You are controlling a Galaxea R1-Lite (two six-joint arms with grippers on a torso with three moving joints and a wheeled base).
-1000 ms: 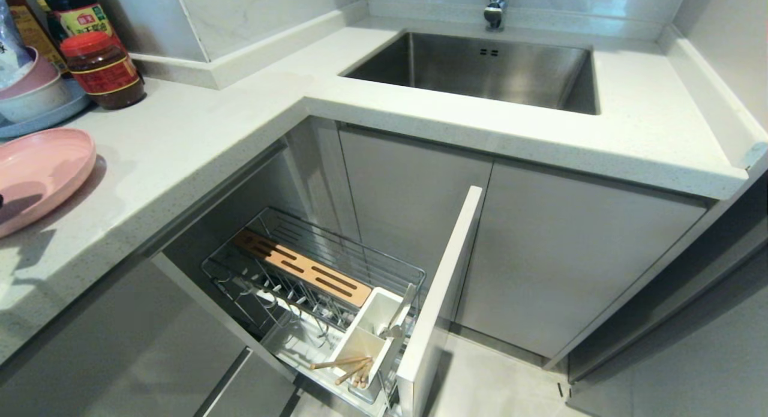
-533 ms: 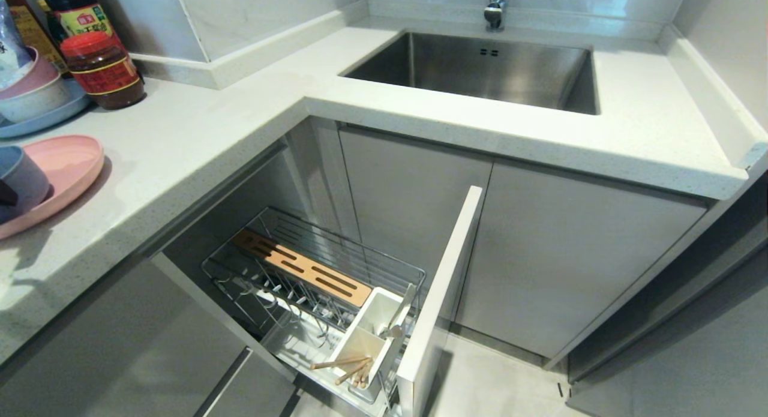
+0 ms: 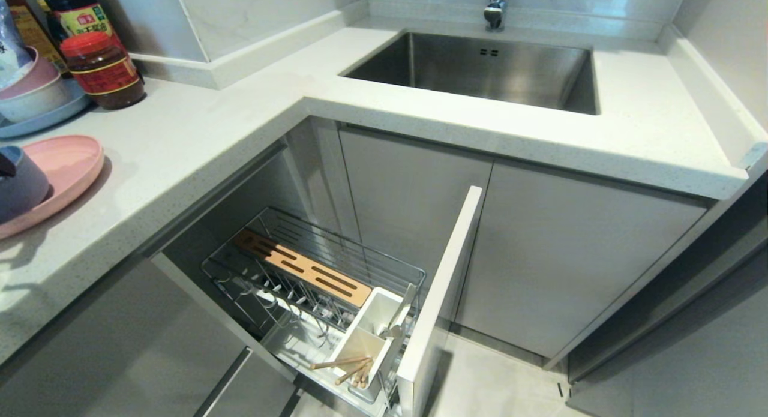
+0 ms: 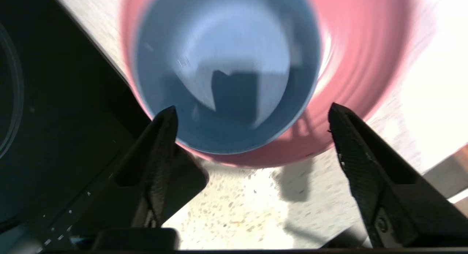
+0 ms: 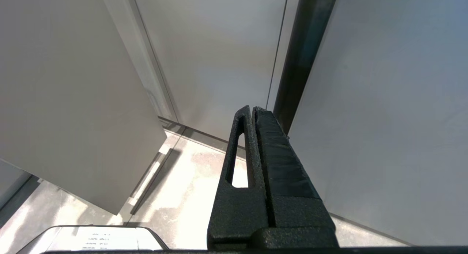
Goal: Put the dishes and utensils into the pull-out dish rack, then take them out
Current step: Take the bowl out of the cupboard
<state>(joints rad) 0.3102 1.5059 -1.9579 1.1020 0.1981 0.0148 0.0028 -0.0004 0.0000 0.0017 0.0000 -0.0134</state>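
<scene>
Two dishes sit stacked on the counter: the small blue-grey bowl rests on the pink plate. Over them the left gripper stands with jaws spread wide, holding nothing. Bowl likely light, stiff and smooth; its rim or wall is the best hold. The right gripper hangs closed near the floor, empty. Chopsticks lie in the pull-out rack.

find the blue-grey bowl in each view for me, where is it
Head view: the blue-grey bowl sits at the far left edge, cut off, on the pink plate.
Left wrist view: it fills the upper middle, just beyond the open left gripper.
Right wrist view: not in it.
Shared landmark: the pink plate under the bowl, on the speckled countertop.
</scene>
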